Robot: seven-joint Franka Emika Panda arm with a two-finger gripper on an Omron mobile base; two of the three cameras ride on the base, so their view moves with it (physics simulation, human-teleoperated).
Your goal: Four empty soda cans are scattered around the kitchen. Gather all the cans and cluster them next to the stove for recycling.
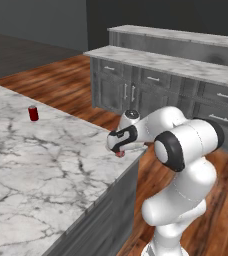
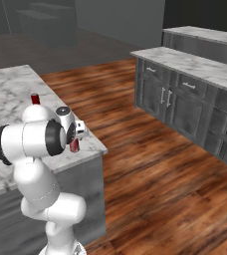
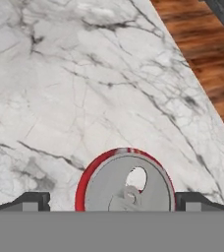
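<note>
Hovering spread wide over a soda can (image 3: 125,183), gripper (image 3: 113,201) pointing straight down, 1 dark fingertip (image 3: 28,201) at each side of the can and apart from its red wall. Seen from above: silver top, pull tab, oval opening, thin red rim; no brand, label or writing legible on it. Standing upright on the white marble island counter (image 3: 74,88), close to the counter's corner and edge, wooden floor (image 3: 202,54) beyond. From the left base view, gripper (image 1: 120,150) low at the counter's corner with a bit of red can (image 1: 119,154) just under it; from the right base view, gripper (image 2: 75,137) above the same can (image 2: 74,145) near the counter edge. Second soda can (image 1: 33,113) upright farther back on the same counter, well apart from the first, unmarked at this size. Grey cabinets (image 1: 151,87) with marble tops across the floor.
</note>
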